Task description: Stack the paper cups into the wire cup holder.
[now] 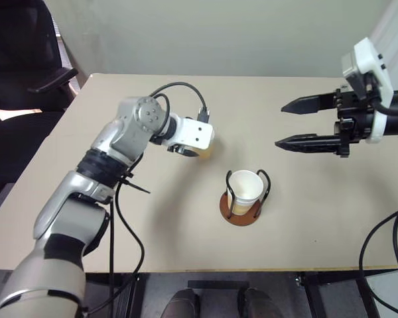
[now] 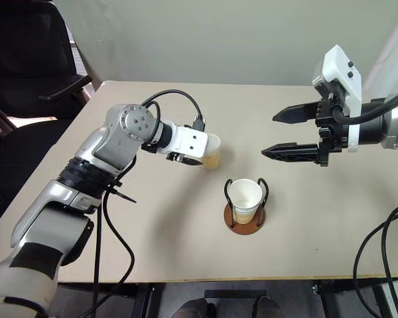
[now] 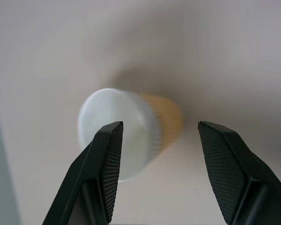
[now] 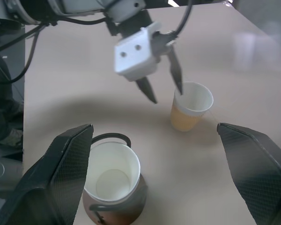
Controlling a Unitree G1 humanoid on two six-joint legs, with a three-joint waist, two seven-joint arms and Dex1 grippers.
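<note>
One paper cup [image 4: 189, 108] stands upright on the table, tan wall and white rim. My left gripper [image 4: 167, 96] hovers just over it, open. One fingertip [image 4: 179, 88] is at the cup's rim and the other is off to the side. In the left wrist view that cup [image 3: 131, 131] lies between the spread fingers. Another paper cup [image 1: 245, 187] sits in the wire cup holder [image 1: 242, 216], on its reddish-brown base and between the black wire loops. My right gripper [image 1: 280, 124] hangs open above the table, to the right of the holder, with nothing in it.
The beige table [image 1: 318, 225] has its front edge just below the holder. A black office chair [image 1: 20, 53] stands off the far left corner. Black cables [image 1: 378, 252] loop down at the right edge.
</note>
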